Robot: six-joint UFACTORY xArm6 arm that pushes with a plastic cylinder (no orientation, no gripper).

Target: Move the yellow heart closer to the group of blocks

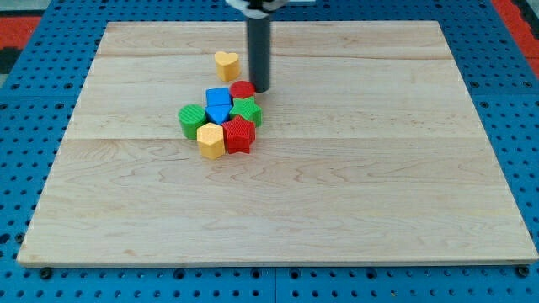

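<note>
The yellow heart [226, 64] lies on the wooden board, apart from and above the group of blocks. The group holds a red round block [242, 90], a blue block [218, 99], a blue triangular block [218, 114], a green star [247, 110], a green round block [192, 120], a yellow hexagon [210, 140] and a red star [239, 135]. My tip [258, 88] is to the right of the yellow heart and just right of the red round block, at the group's upper edge.
The wooden board [354, 168] lies on a blue pegboard surface [34, 126]. The rod comes down from the view's top.
</note>
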